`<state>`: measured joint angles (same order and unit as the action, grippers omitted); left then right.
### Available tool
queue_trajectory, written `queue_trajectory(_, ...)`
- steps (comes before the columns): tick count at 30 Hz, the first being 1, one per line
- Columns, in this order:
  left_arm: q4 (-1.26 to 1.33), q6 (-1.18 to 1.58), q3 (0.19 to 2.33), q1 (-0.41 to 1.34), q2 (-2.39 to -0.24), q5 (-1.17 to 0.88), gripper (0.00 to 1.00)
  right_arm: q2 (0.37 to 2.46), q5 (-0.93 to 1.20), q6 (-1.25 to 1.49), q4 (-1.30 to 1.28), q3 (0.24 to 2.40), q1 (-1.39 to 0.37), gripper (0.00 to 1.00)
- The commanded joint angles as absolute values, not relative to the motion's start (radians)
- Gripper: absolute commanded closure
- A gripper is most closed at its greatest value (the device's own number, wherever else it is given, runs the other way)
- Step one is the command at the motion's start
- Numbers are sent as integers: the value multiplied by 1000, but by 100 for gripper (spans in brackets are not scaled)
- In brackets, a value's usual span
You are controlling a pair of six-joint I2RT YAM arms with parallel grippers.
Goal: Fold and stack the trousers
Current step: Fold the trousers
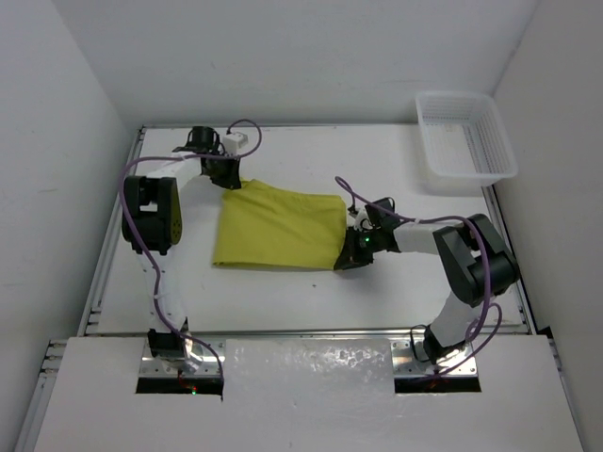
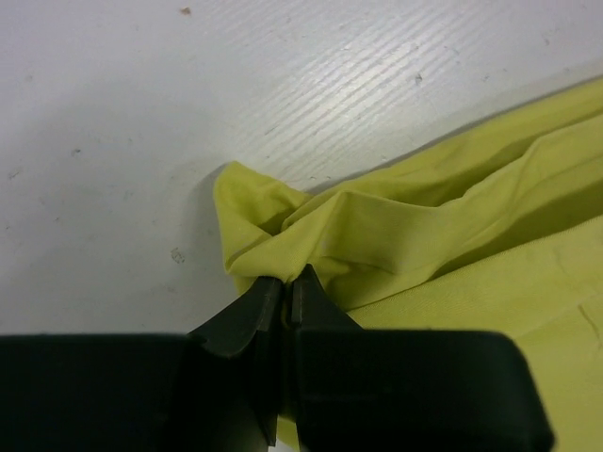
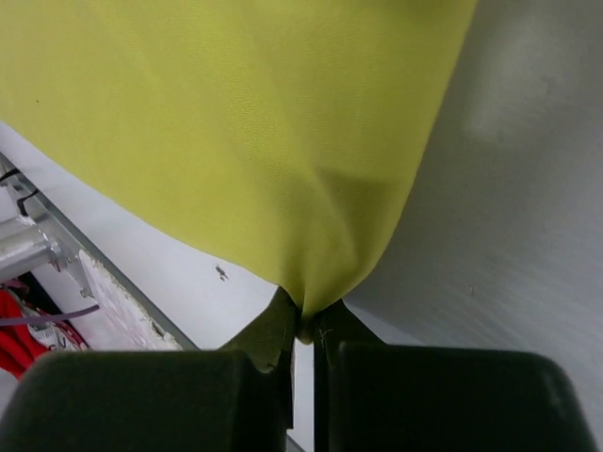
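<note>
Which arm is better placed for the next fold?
Probably right: the right gripper pinches a smooth near corner of the mustard yellow-green cloth trousers; the left gripper holds a bunched one.

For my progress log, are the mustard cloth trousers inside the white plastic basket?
No; the trousers lie on the table, apart from the basket.

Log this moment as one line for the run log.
trousers: folded rectangle on table | left jaws: shut on its far-left corner | right jaws: shut on its near-right corner

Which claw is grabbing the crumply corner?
The left gripper, at the far corner of the trousers; the right gripper pinches a smooth corner.
</note>
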<state>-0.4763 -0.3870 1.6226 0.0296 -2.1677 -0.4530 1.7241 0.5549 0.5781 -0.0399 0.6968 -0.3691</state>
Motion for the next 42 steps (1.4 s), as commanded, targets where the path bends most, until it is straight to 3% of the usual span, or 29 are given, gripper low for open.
queue_trajectory(1,-468,-324,1671,-9,-2180,-359,100,1766,512,482,-139,759,-368,100)
queue_trajectory(10,-500,-425,1490,-129,-2034,-302,100,1809,532,374,-247,854,-514,100)
queue_trajectory(19,-560,-502,1399,-184,-1907,-308,100,1799,696,330,-279,887,-650,100)
queue_trajectory(21,-552,-514,1385,-189,-1895,-292,99,1795,728,344,-267,877,-666,96)
queue_trajectory(22,-537,-518,1372,-189,-1888,-287,95,1796,742,365,-241,865,-676,77)
queue_trajectory(23,-532,-517,1368,-190,-1888,-288,91,1796,756,376,-227,858,-678,66)
queue_trajectory(24,-531,-514,1373,-189,-1890,-296,79,1795,776,383,-210,851,-678,55)
queue_trajectory(27,-538,-480,1419,-189,-1913,-334,55,1773,773,405,-172,841,-614,34)
queue_trajectory(28,-548,-470,1436,-189,-1916,-342,52,1767,773,422,-154,836,-588,30)
queue_trajectory(31,-593,-428,1506,-202,-1911,-368,41,1749,759,448,-130,885,-483,28)
queue_trajectory(32,-604,-419,1523,-210,-1904,-397,29,1747,750,439,-138,909,-465,28)
queue_trajectory(35,-658,-403,1555,-255,-1839,-443,25,1759,706,423,-163,1024,-427,28)
queue_trajectory(36,-673,-414,1546,-264,-1794,-445,18,1770,687,426,-161,1075,-417,28)
queue_trajectory(40,-785,-477,1425,-313,-1663,-446,19,1857,566,465,-127,1167,-410,32)
queue_trajectory(42,-824,-524,1309,-319,-1593,-430,24,1922,546,514,-83,1190,-407,35)
